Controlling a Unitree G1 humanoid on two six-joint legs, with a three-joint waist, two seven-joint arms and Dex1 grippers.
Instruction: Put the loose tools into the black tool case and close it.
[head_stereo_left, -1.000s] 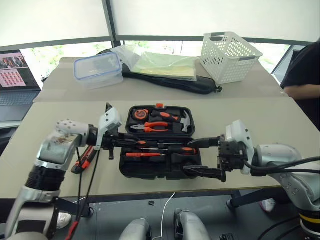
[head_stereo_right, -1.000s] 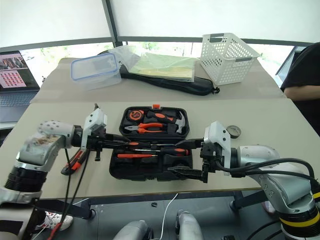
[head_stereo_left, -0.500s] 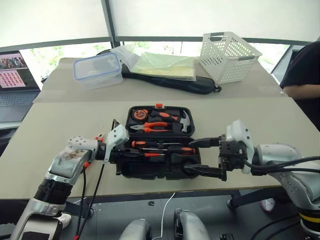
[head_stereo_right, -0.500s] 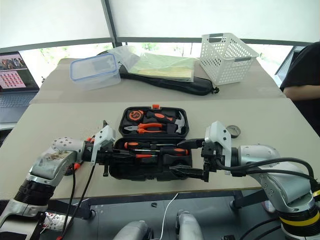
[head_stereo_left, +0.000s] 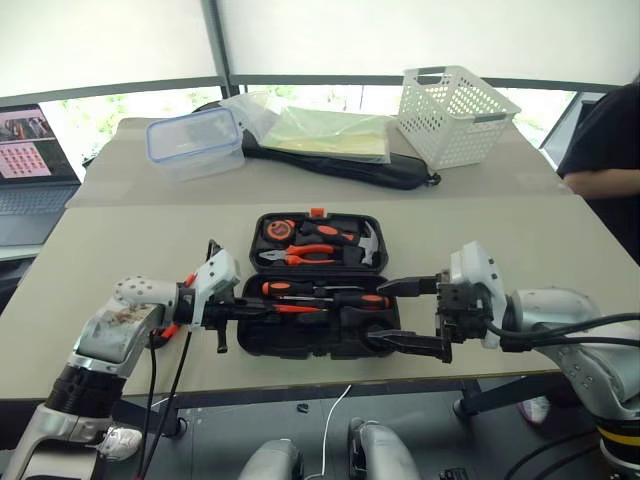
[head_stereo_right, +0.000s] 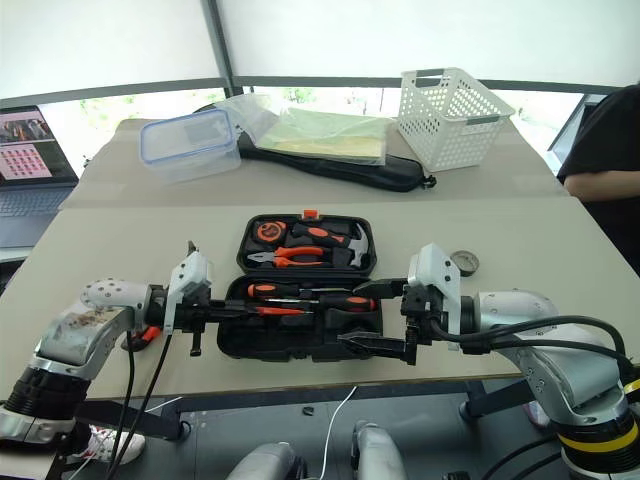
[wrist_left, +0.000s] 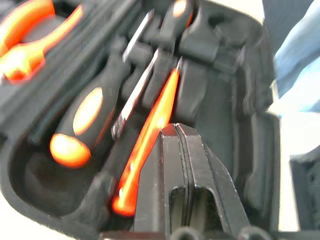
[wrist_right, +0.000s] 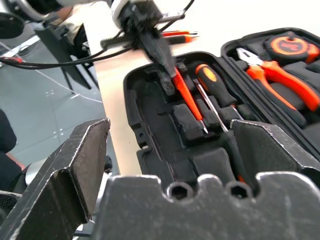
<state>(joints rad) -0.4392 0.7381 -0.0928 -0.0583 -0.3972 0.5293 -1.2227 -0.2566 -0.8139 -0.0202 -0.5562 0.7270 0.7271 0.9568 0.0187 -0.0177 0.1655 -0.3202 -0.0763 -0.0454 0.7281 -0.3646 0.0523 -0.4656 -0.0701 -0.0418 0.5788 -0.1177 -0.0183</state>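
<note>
The black tool case (head_stereo_left: 318, 290) is lying open at the middle of the grey surface (head_stereo_left: 480, 230), its near half now holding two orange-and-black screwdrivers (head_stereo_left: 325, 291) and the slim orange tester pen (head_stereo_left: 298, 309). A second ago the left hand (head_stereo_left: 243, 309) was riding higher, over the case's left edge; half a second ago it was only partway down, and now it is sitting lower and drawn back toward the left rim. The right hand (head_stereo_left: 402, 315) is in the same place as before.

The left arm is reaching in from the left, fingers (wrist_left: 176, 170) pressed together, tips resting just at the handle end of the tester pen (whether they are touching the pen cannot be told from the blurred wrist view). The right arm is angling in from the right, its hand spread wide and empty, hovering at the case's near right corner, one finger (head_stereo_left: 410, 345) over the front rim.

The orange-black utility knife (head_stereo_right: 148, 333) is lying on the surface beneath the left forearm, outside the case. A small dark tape roll (head_stereo_right: 463, 263) is sitting well to the right of the case.
</note>
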